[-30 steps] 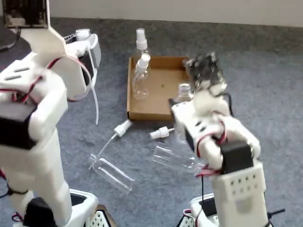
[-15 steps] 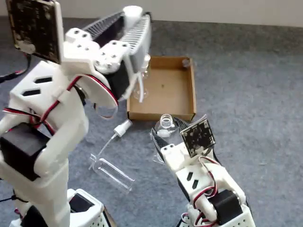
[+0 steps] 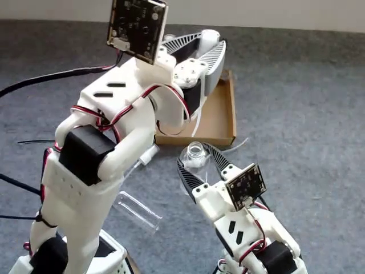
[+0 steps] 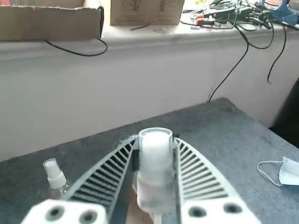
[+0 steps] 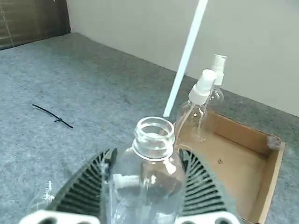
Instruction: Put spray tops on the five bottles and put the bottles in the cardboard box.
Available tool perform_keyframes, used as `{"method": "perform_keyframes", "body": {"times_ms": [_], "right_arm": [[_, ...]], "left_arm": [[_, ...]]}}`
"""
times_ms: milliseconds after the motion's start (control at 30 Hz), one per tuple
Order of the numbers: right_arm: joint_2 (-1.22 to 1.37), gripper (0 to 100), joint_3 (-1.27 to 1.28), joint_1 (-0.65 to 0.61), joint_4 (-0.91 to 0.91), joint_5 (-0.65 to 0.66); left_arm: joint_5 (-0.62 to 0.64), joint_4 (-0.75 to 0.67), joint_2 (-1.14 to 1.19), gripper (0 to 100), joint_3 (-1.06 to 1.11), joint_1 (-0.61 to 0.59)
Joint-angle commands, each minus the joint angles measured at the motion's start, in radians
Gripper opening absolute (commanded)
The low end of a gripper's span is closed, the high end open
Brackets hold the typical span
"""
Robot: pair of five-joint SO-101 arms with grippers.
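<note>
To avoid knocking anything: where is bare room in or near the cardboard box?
Free: the cardboard box floor beside the capped bottle; the carpet right of the box in the high view. Crowded in front: open bottle, loose spray top, lying bottle.

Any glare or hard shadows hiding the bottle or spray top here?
High view: even light, only soft shadows around the cardboard box. Right wrist view: small highlights on the clear bottle, yet its open neck reads plainly. Left wrist view: the white spray top stands against the grey carpet, without glare.
</note>
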Motion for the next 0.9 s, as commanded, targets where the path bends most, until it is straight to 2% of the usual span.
{"method": "perform_keyframes", "body": {"times_ms": [0, 300, 600, 867], "right_arm": [[-0.007, 0.4, -0.012, -0.004, -0.024, -0.009], [-0.005, 0.4, -0.01, -0.002, -0.025, -0.008], [-0.005, 0.4, -0.01, -0.002, -0.025, -0.009], [-0.005, 0.4, -0.01, -0.002, -0.021, -0.009]], "left_arm": [[-0.003, -0.025, -0.007, 0, 0.039, 0.01], [-0.003, -0.025, -0.035, 0, 0.008, 0.012], [-0.008, 0.041, -0.117, 0, -0.01, 0.113], [-0.009, 0.043, -0.116, 0, -0.008, 0.077]]}}
